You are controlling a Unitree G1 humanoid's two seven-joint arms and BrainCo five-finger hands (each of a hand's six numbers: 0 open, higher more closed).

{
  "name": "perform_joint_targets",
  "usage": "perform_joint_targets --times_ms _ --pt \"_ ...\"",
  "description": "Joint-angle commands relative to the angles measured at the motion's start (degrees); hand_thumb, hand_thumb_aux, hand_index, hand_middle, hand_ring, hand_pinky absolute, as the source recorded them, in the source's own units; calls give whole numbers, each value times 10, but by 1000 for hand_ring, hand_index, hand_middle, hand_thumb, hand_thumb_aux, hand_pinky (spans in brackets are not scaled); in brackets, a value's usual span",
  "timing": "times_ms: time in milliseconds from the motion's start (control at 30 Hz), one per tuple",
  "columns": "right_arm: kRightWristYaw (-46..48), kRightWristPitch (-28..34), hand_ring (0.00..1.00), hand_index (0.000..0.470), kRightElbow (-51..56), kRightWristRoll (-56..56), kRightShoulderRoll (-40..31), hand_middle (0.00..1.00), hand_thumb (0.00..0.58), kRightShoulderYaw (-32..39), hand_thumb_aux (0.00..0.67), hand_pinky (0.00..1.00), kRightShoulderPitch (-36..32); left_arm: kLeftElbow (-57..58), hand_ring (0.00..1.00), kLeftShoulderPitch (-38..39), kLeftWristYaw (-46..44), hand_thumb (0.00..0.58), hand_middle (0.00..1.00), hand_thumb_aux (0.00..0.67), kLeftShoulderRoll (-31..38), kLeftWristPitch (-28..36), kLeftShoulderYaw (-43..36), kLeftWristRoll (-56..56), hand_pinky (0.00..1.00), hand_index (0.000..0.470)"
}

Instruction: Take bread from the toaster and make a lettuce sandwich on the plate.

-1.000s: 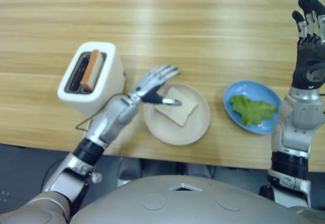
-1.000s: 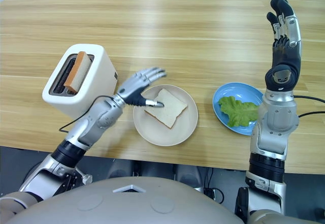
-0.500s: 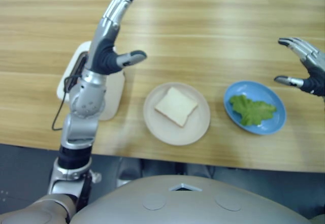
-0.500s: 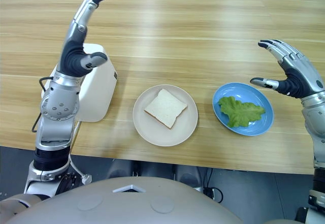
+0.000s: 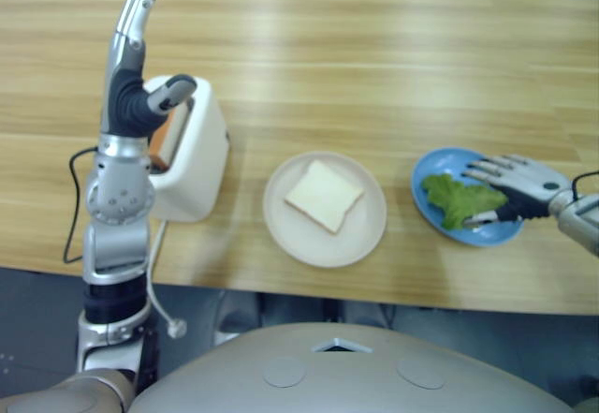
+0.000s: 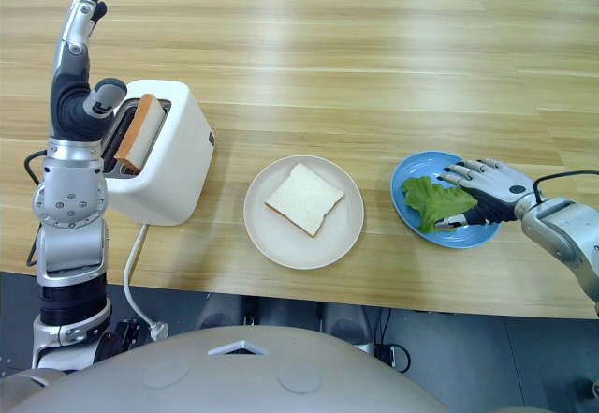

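Two dishes sit nearest, low in the frame: a round beige plate at centre with one square, pale bread slice lying flat, and a glossy blue dish at right holding ruffled green lettuce. The right robot hand lies over the leaf's right edge, fingers spread and not closed on it. Farther left stands a boxy white toaster with a browned slice upright in its slot. In front of it the left robot hand points upward, fingers straight, holding nothing. The striped wooden desk stretches beyond.
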Motion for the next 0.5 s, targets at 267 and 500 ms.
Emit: perform_joint_targets --times_ms 267,500 --pt "-119 11 0 0 62 -94 -36 0 0 92 0 0 -63 -13 0 20 0 0 0 0 -3 -3 -2 6 0 0" --pt "-146 20 0 0 70 -126 -40 0 0 141 0 0 -65 -18 0 29 -9 0 0 0 1 -5 -6 4 0 0"
